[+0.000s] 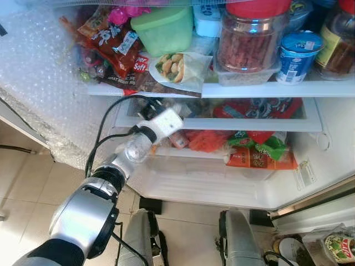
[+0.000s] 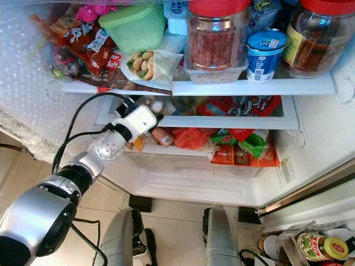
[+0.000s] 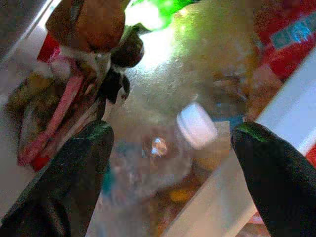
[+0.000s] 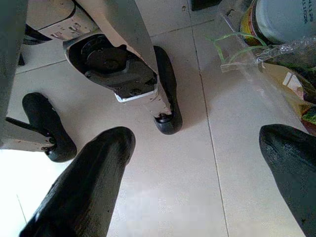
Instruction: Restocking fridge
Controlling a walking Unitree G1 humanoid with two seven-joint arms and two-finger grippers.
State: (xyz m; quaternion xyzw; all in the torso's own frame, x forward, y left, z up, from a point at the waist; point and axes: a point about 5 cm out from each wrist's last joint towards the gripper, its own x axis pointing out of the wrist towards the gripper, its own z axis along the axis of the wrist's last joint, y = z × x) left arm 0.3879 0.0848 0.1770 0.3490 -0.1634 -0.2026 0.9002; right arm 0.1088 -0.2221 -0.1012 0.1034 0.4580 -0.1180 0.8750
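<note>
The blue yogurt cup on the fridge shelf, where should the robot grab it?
Grab the blue yogurt cup around its round side wall, below the lid, coming straight in from the open front of the fridge. It stands upright at the edge of the shelf, so its front is free. The red-lidded jar and the dark jar flank it closely, so open jaws probably have little room.

L fingers (image 3: 74, 173) spread wide | white-capped bottle (image 3: 196, 126) between | red packets (image 3: 284, 34) behind
</note>
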